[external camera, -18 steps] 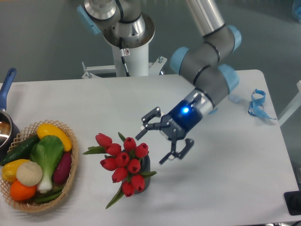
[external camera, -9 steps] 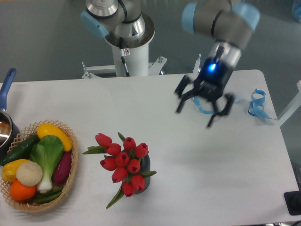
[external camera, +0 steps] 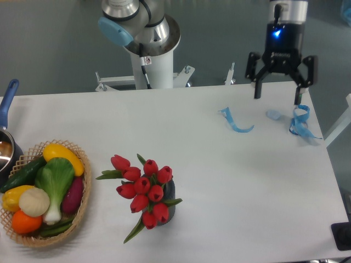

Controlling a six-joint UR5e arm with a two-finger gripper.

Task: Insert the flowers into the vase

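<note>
Already, the bunch of red tulip flowers (external camera: 143, 189) is seen standing in the small dark grey ribbed vase (external camera: 168, 193), so the task appears done. Well beyond the vase, the gripper (external camera: 278, 93) is raised, jaws spread wide and empty.

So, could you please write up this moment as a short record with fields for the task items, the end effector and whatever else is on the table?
flowers: red tulip bunch standing in the vase, buds spreading wider than it
vase: dark, mostly hidden under the blooms, front centre-left of the table
end effector: open, empty, raised over the far right edge, well away from the flowers
basket: wicker, front left, holding vegetables
pot: blue handle at the left edge
table: white, with blue ribbon scraps at far right
task state: flowers appear inserted
</note>
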